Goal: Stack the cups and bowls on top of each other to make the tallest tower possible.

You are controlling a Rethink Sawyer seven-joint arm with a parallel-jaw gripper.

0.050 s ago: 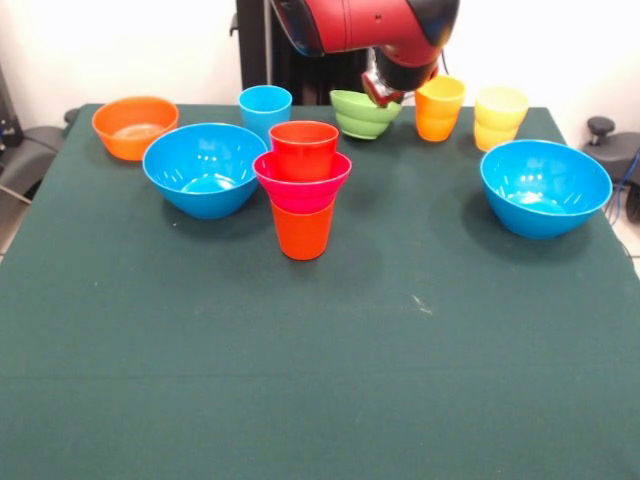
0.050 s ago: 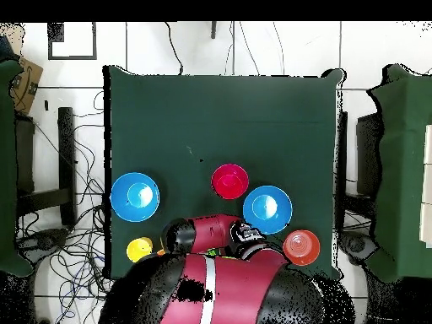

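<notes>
A tower stands mid-table: an orange cup [image 1: 302,232] carries a pink-red bowl [image 1: 300,183] [image 2: 229,181], and a red cup [image 1: 304,148] sits in that bowl. Two large blue bowls [image 1: 205,168] [image 1: 545,186] flank it, also seen from overhead [image 2: 267,209] [image 2: 135,197]. Along the far edge are an orange bowl [image 1: 135,126] [image 2: 301,246], a light blue cup [image 1: 265,108], a lime-green bowl [image 1: 360,115], a yellow-orange cup [image 1: 439,108] and a pale yellow cup [image 1: 500,118] [image 2: 139,250]. My gripper [image 1: 384,94] hangs at the green bowl's right rim, beside the yellow-orange cup. The arm [image 2: 211,232] hides it from overhead.
A dark green cloth [image 1: 320,380] covers the table. Cables and dark furniture [image 2: 51,202] lie on the floor around the table's sides.
</notes>
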